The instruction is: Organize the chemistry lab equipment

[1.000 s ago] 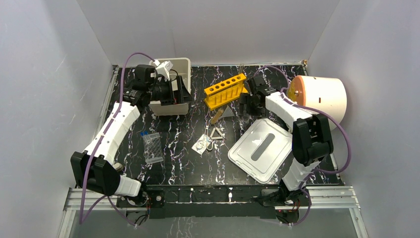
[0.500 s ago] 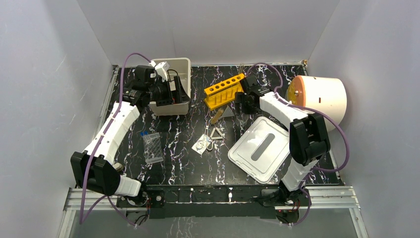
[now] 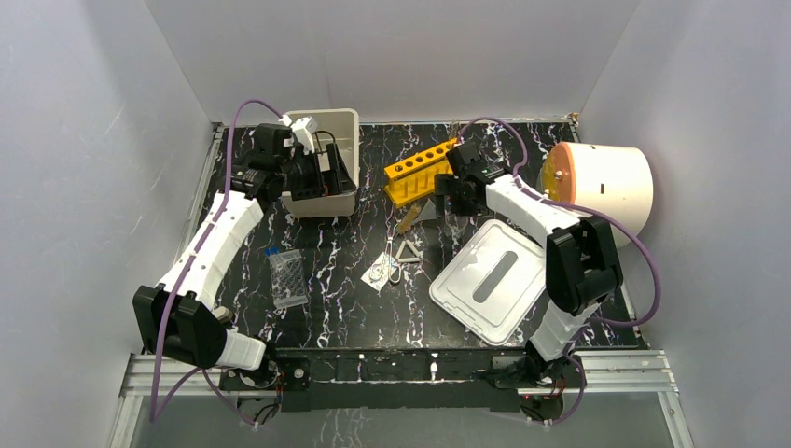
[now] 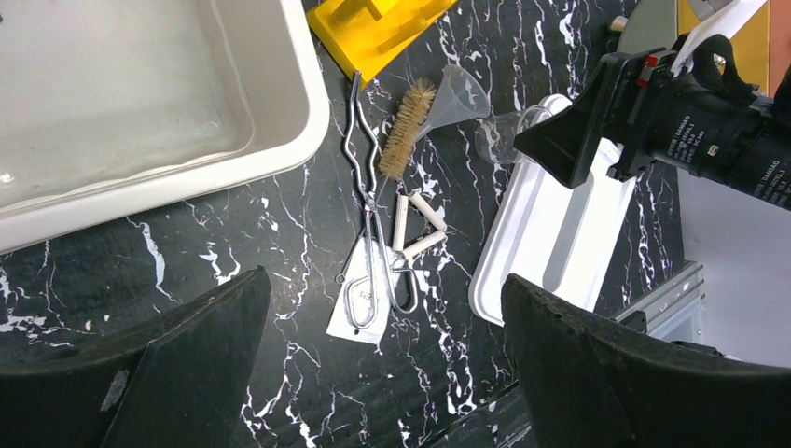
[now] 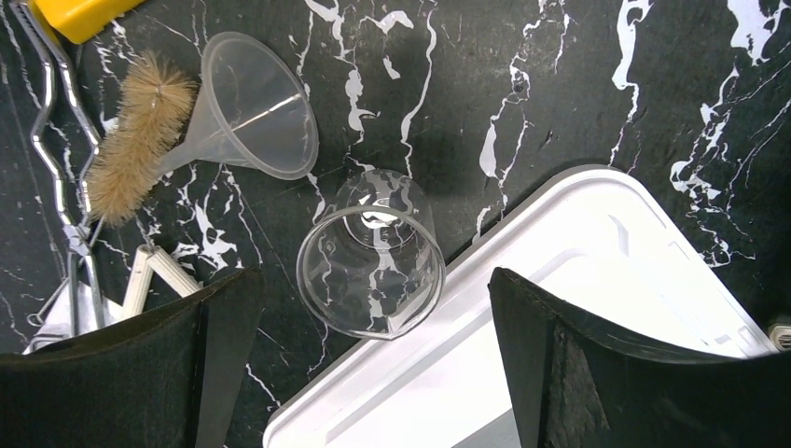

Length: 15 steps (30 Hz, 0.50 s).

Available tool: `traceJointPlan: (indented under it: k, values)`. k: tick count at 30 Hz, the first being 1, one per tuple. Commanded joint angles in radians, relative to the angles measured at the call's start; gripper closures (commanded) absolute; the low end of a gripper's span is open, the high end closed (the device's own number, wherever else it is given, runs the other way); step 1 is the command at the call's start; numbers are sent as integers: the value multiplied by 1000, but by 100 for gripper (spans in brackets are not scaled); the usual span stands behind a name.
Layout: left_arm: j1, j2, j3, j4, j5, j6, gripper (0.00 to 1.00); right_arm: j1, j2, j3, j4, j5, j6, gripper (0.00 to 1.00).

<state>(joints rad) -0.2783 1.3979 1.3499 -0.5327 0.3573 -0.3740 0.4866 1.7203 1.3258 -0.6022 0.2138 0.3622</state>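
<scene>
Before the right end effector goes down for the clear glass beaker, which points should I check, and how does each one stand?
1. The right end effector is open: ok.
2. The glass beaker is between its fingers in the wrist view: ok; it lies on its side.
3. The beaker is free of the white lid: cannot tell; its rim sits at the lid's edge.
4. The funnel is apart from the beaker: ok, but close.
5. The left end effector is out of the way: ok; it is open, at the bin.
</scene>
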Motion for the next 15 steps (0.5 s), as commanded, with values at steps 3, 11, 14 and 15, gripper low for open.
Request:
traceJointPlan:
  k: [3,11,14,15]
  values:
    - [-2,-40,21,-33,-73,5,6,7,48,8,15,22,-17,8]
    - [-1,-48,40,-76,-192,-7,4,13,66,14,61,12,-46,27]
    - [-2,-52,40,-80,-197,-11,4,18,66,19,71,21,-52,37]
    - [-2,-54,39,-80,-198,-12,4,19,67,21,71,25,-53,41]
